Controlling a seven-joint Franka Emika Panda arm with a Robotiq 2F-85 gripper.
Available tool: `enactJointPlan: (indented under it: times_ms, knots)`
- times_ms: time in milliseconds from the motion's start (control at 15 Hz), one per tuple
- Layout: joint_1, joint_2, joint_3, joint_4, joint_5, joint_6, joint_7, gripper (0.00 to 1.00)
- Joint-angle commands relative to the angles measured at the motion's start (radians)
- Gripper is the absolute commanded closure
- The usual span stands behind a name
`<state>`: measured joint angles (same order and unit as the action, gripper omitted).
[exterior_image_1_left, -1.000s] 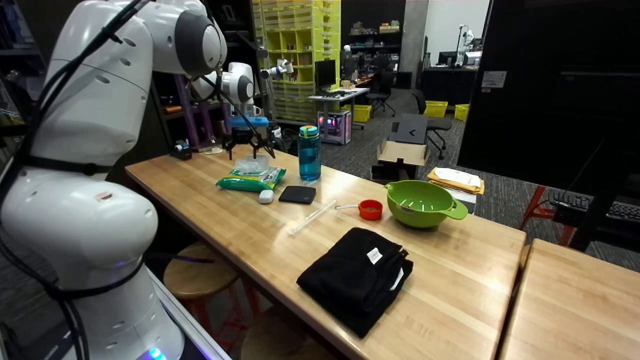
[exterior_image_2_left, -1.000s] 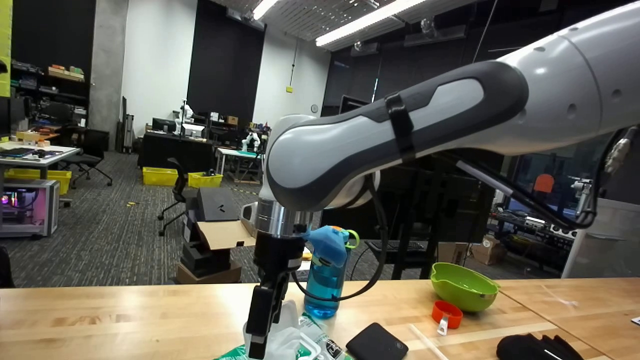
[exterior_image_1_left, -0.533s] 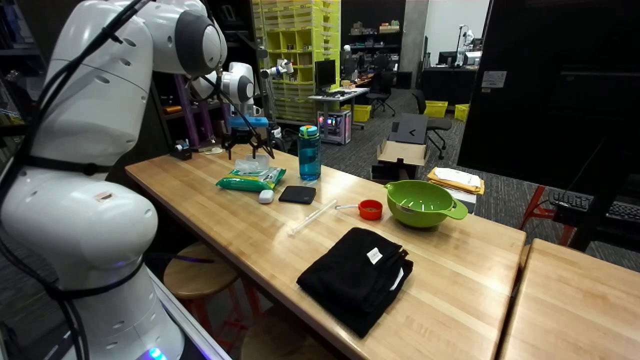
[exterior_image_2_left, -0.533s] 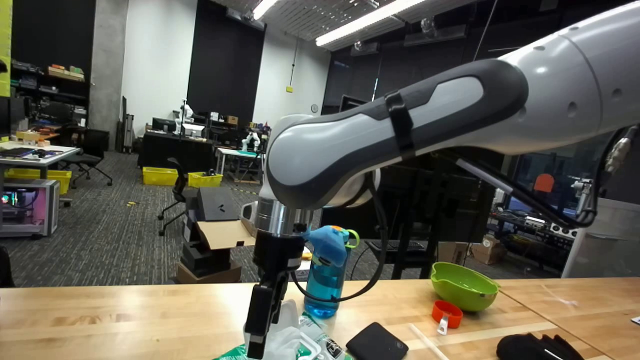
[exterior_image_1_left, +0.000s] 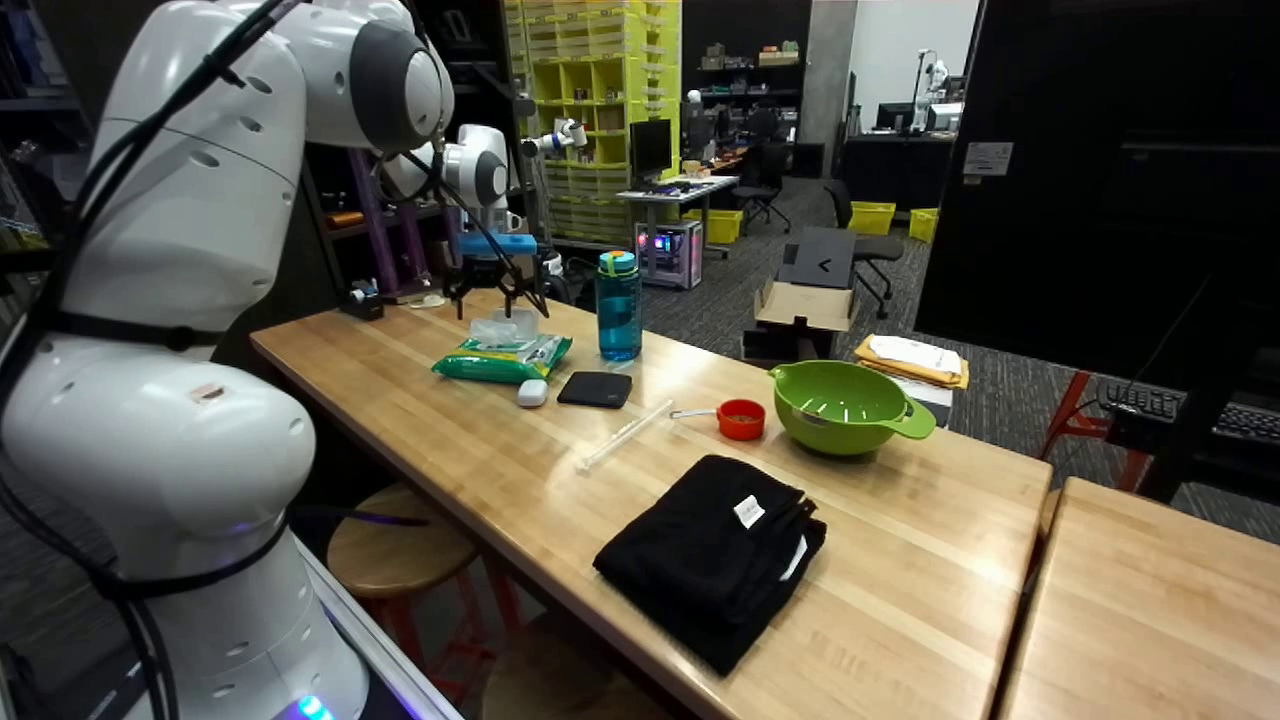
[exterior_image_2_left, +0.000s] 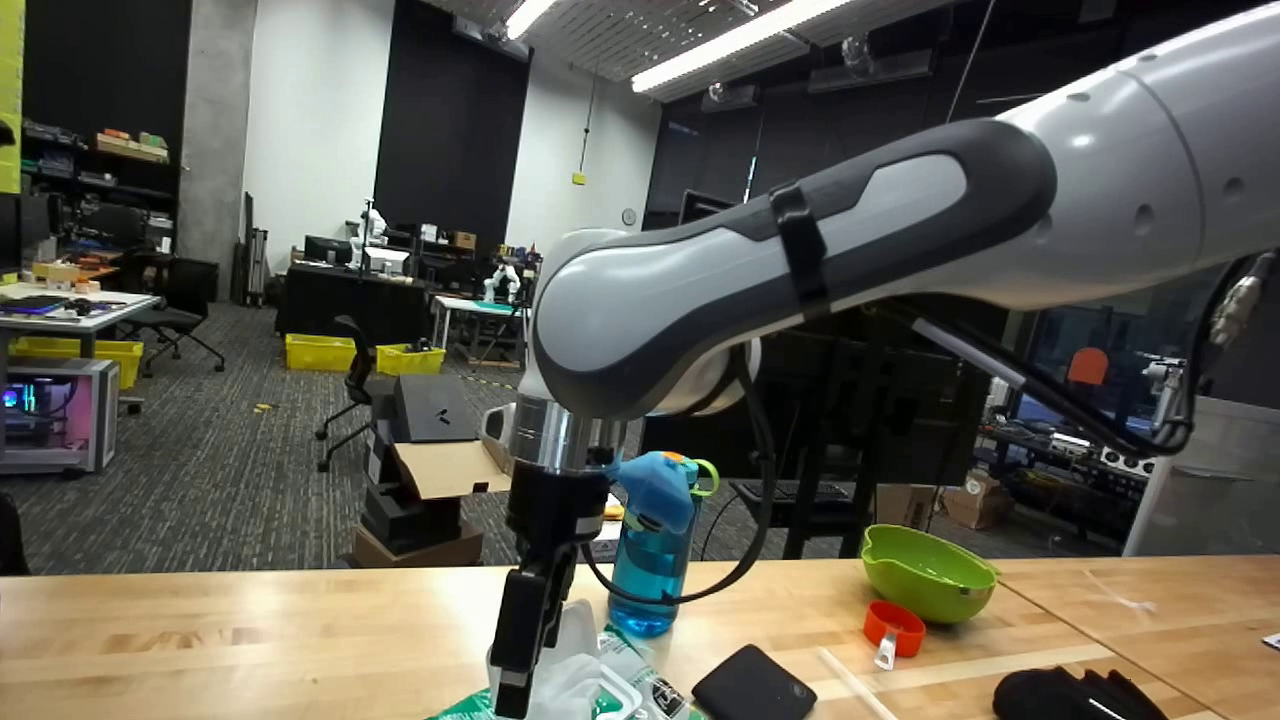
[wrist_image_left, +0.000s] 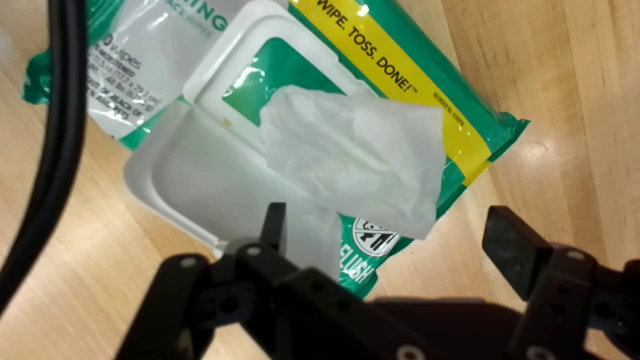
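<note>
In the wrist view the gripper (wrist_image_left: 390, 235) has its fingers (wrist_image_left: 515, 250) wide apart, a corner of the wipe (wrist_image_left: 355, 155) showing in the gap between them. The wipe sticks up, crumpled, from the mouth of the pack (wrist_image_left: 385, 47), and the lid (wrist_image_left: 210, 170) is swung open beside it. One finger overlaps the lid; whether they touch, I cannot tell.

In an exterior view the gripper hangs just above the pack, which lies flat on the table (exterior_image_1_left: 400, 385). A white case (exterior_image_1_left: 532, 393) sits just beside the pack; a black square (exterior_image_1_left: 595, 390) and the upright bottle (exterior_image_1_left: 619, 315) are near, the folded cloth (exterior_image_1_left: 695, 560) well apart.

In an exterior view the gripper points down in front of the lid, with the bottle beyond it. Farther along lie the tube (exterior_image_2_left: 857, 685), the red cup (exterior_image_2_left: 908, 632) and, just beside the cup, the bowl (exterior_image_2_left: 925, 575).
</note>
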<state>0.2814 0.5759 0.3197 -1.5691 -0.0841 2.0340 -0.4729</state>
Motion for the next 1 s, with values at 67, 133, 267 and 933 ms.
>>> enactJointPlan:
  times_ms: [67, 133, 267, 933]
  knots:
    - [0.012, 0.011, -0.003, 0.014, -0.002, -0.006, -0.006, 0.00]
    - [0.015, 0.017, -0.002, 0.020, -0.004, -0.011, -0.006, 0.00]
    - [0.024, 0.024, -0.001, 0.024, -0.010, -0.013, -0.006, 0.00]
    - [0.066, 0.026, -0.006, 0.030, -0.071, -0.031, -0.001, 0.39]
